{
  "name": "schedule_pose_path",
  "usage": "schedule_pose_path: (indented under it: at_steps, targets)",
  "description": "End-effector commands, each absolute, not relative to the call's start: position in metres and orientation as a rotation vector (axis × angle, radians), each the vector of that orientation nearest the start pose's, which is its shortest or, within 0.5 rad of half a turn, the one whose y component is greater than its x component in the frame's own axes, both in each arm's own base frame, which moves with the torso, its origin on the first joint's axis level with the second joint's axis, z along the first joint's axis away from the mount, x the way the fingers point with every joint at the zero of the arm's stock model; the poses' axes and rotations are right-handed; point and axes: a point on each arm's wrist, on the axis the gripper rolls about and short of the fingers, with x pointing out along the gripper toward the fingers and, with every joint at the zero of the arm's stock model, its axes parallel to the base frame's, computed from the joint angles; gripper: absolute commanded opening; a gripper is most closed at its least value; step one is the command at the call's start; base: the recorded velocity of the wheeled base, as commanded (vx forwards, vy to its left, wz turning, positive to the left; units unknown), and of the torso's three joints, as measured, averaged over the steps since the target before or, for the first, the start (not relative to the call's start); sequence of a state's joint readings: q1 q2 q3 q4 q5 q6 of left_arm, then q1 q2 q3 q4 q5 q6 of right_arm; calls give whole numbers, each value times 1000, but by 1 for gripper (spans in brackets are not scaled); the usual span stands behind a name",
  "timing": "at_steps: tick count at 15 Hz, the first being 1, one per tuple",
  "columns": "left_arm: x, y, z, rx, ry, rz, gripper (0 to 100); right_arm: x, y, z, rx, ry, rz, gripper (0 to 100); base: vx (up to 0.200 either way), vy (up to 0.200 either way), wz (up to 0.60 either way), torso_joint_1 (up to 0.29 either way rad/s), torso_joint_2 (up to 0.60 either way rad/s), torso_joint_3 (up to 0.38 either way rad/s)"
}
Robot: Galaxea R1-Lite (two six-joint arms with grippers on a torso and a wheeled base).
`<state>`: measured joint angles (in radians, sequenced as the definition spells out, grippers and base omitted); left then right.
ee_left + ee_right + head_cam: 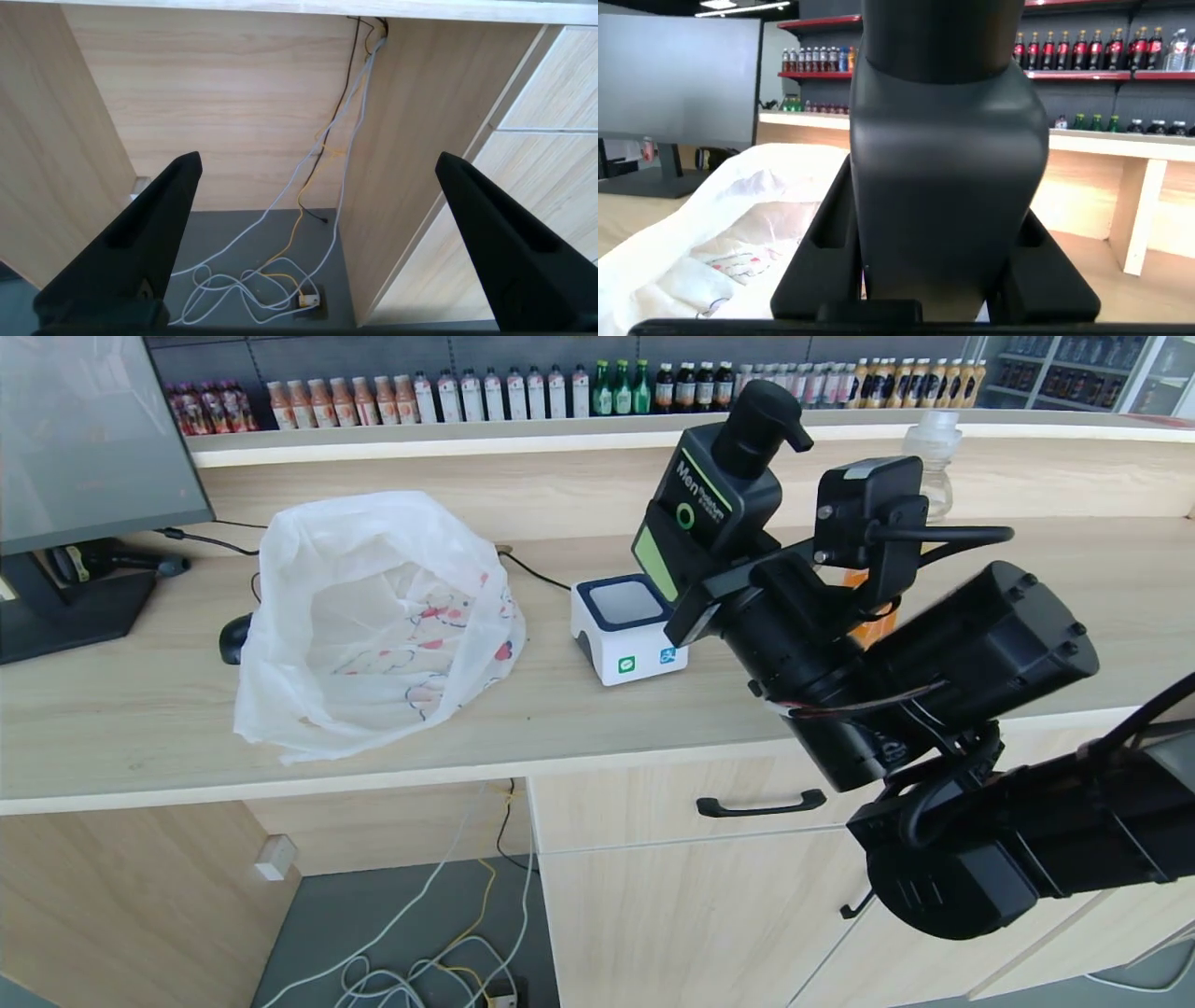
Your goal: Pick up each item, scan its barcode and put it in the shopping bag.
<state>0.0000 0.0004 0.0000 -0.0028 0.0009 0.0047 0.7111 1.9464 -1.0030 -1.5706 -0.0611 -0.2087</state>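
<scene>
One black pump bottle with a green label (pixel 714 495), tilted, is held off the light wooden desk (pixel 140 709) by the right hand (pixel 724 583), whose fingers are closed on the bottle's lower body; in the head view the bottle's lower end sits just above the right rear corner of the scanner. In the right wrist view the same bottle (pixel 943 177) stands upright between the black fingers (pixel 831 243) of that hand (pixel 934 280). One white box-shaped barcode scanner with a dark-rimmed glass top (pixel 625 625) rests on the desk, near the middle. One white translucent plastic shopping bag (pixel 373 616), mouth open and facing forward, stands on the desk well to the left of the scanner, apart from it; red and blue markings show through its wall, and whether they are print or contents cannot be told. One left hand (pixel 318 163), below desk level, faces the open recess under the desk, its two black fingers (pixel 149 233) spread wide with nothing between them. Several loose cables (pixel 271 280) lie on the grey floor of that recess. One dark monitor (pixel 84 429) stands at the desk's far left, with a black mouse (pixel 233 637) beside the bag. One clear plastic bottle (pixel 934 457) stands at the right rear of the desk. Many drink bottles (pixel 560 392) line the shelf behind.
</scene>
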Motion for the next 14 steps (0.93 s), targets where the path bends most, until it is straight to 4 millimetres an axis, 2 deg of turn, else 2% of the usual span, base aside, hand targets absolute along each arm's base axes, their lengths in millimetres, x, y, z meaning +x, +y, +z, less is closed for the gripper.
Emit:
schedule_pose_path:
  at_steps: [1,5,14]
  targets:
    - [-23,0,76,5,-3,0,100,270,230,241,19,-653,552,0,0,0,0,0,0,0]
    - [-23,0,76,5,-3,2,100,272,231,236,1,-640,550,0,0,0,0,0,0,0]
    - [-23,0,76,5,-3,2,100,268,228,245,15,-663,543,0,0,200,0,3,2,2]
